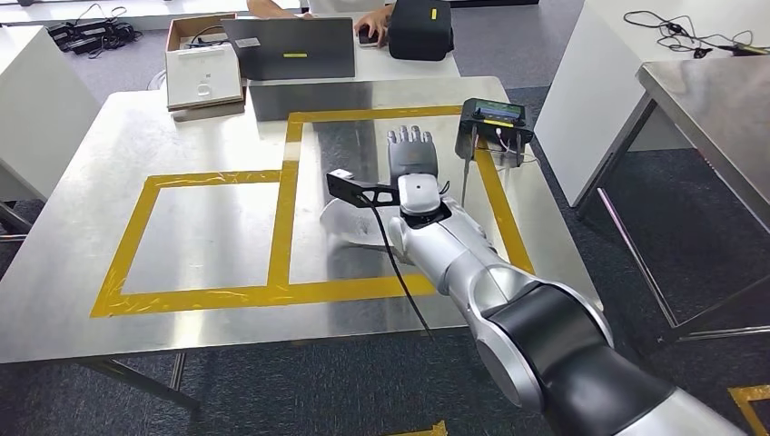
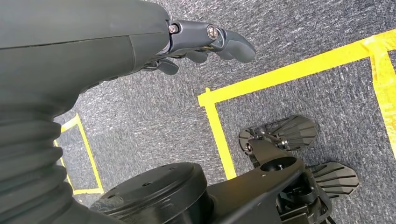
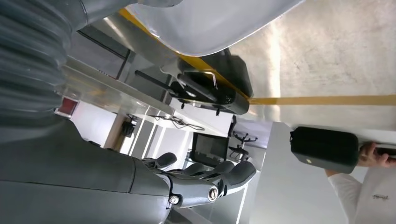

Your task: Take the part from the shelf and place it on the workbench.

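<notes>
The part (image 1: 348,223), a pale curved shell, lies on the steel workbench (image 1: 209,232) inside the right-hand yellow taped rectangle, just beneath my right forearm. My right hand (image 1: 412,151) is stretched out flat beyond the part with its fingers straight and apart, holding nothing. From the right wrist view the part (image 3: 210,23) shows as a pale curved surface behind the hand (image 3: 201,179), apart from the fingers. My left hand (image 2: 205,42) hangs over the grey carpet with loosely bent fingers and nothing in it.
A black device with wires (image 1: 495,123) stands on the yellow tape just right of my right hand. At the table's far edge are a laptop (image 1: 291,47), a white box (image 1: 204,77), a black bag (image 1: 419,27) and a person's hand (image 1: 372,23). Another steel table (image 1: 708,100) stands at the right.
</notes>
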Tool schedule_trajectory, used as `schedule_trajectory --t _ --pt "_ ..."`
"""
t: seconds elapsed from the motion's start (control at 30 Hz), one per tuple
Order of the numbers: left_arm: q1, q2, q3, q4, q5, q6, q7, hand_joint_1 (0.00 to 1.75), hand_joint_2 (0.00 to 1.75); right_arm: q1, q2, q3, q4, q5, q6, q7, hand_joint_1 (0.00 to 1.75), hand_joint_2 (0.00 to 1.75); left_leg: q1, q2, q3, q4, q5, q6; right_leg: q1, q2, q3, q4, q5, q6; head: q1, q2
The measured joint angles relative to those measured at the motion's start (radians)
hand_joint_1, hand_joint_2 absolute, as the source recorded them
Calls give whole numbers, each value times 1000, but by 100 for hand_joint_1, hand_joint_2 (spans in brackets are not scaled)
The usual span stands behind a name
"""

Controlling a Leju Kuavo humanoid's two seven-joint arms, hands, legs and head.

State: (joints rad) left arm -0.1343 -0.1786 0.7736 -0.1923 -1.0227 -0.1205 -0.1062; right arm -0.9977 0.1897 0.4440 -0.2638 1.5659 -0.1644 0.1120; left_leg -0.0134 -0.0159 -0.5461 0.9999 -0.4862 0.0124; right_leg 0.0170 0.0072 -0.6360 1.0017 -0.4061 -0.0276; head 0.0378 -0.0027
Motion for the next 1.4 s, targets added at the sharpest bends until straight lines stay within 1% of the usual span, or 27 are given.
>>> schedule_trajectory --t 0.23,0.4,0.77,1.17,1.4 --pt "-1 2 0 0 -6 0 10 0 0 -159 -12 0 -12 4 32 9 0 175 0 0 0 0 0 0 0 0 0 0 0 0 0 0" --pt "-12 1 0 0 -17 0 19 0 0 -215 -34 0 -17 4 37 15 0 175 0 0 1 0 0 0 0 0 0 0 0 0 0 0" --pt "-30 -5 -3 0 -33 0 20 0 0 -227 -77 0 -18 4 36 32 0 175 -1 0 1 1 0 0 0 0 1 0 0 0 0 0" --pt "-36 -7 -5 0 -40 0 17 0 0 -230 -88 0 -18 4 36 32 0 175 0 0 1 1 0 0 0 0 1 0 0 0 0 0" --pt "-41 -14 -28 0 -72 0 -1 0 0 -230 -98 0 -18 4 36 31 0 175 -1 0 1 2 0 1 -1 0 1 0 1 1 0 0"
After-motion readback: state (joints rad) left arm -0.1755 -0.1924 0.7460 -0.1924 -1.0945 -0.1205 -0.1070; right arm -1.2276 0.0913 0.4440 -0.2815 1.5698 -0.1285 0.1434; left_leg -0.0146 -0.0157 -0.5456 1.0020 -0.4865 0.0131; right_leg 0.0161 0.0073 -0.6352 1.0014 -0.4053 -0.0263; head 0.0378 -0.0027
